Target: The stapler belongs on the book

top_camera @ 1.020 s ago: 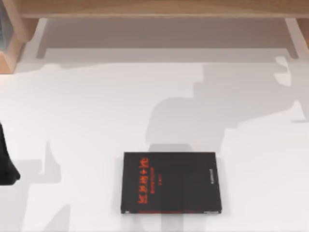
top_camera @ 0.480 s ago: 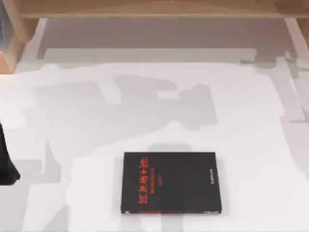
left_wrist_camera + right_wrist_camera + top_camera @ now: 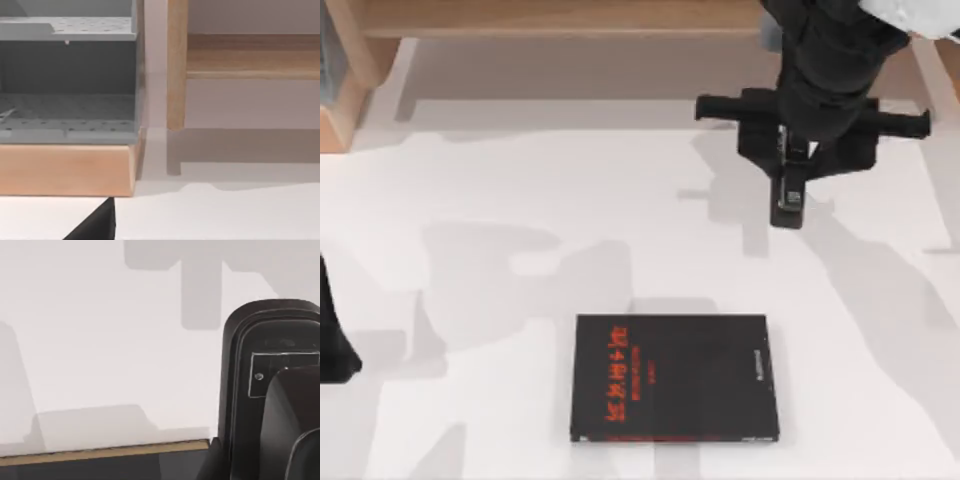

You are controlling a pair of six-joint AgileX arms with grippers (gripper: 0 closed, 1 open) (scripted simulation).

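The white bench (image 3: 500, 200) is seen from above, with a wooden shelf unit (image 3: 560, 18) set along its far edge from ten to two o'clock. The book (image 3: 674, 378) is laid flat near six o'clock, black cover up and red characters showing, so its broad face is left bare as a landing place. The right arm (image 3: 830, 50) is reached in at one o'clock, high above the bench, with its wide crossbar level. The right gripper (image 3: 790, 165) is pointed toward the book, closed around the stapler (image 3: 790, 195), which is held lengthwise and juts out past the fingertips. The stapler is kept well apart from the book, up in the air, probably so it can be carried across without scraping the bench. In the right wrist view the stapler (image 3: 272, 390) is seen close up against the white surface. The left arm (image 3: 335, 335) is parked at the nine o'clock edge; whether its fingers are spread cannot be told.
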